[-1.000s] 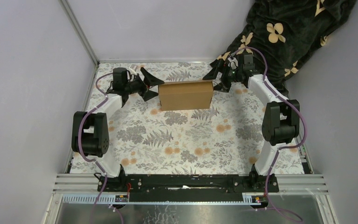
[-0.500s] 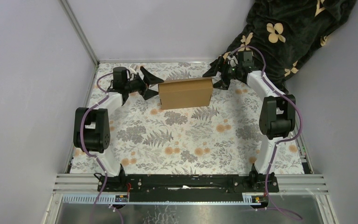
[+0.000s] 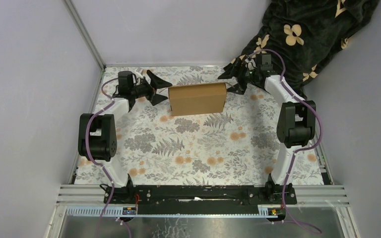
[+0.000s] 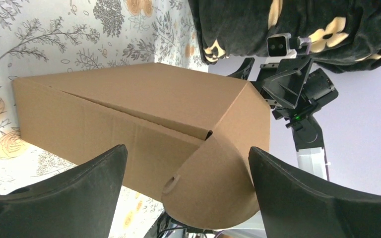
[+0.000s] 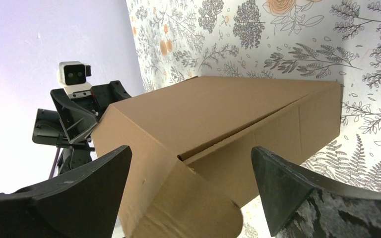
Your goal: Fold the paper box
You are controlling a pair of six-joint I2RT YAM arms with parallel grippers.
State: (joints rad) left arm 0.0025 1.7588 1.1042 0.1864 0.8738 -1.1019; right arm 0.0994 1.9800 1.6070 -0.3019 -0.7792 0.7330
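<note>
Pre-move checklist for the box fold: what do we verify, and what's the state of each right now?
1. Left pincer open: ok.
2. Right pincer open: ok.
3. Paper box flat on the table: ok.
4. Each box end lined up between a pincer's fingers: ok.
5. End flaps flush: not ok; the rounded flap bulges outward, with a small gap at the corner above it.
6. Fingers clear of the cardboard: cannot tell.
</note>
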